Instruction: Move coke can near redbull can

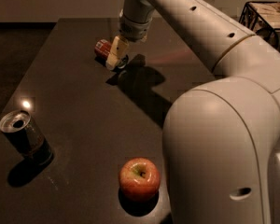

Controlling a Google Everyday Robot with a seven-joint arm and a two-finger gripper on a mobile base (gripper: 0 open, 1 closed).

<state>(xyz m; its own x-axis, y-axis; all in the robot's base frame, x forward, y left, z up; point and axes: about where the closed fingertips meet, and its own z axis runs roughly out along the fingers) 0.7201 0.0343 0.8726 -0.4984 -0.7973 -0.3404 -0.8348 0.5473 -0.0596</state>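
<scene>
Dark tabletop [74, 101]: claw [115, 55] at lying coke can [101, 47], grip state unclear; redbull can [24, 136] stands well apart.

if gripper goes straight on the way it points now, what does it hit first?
Likely the coke can, lying on its side just below the gripper at the far end of the table; whether they already touch is unclear.

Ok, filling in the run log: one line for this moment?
tool at coke can, far end of table | redbull can upright, near left | apple near centre | move not done
</scene>
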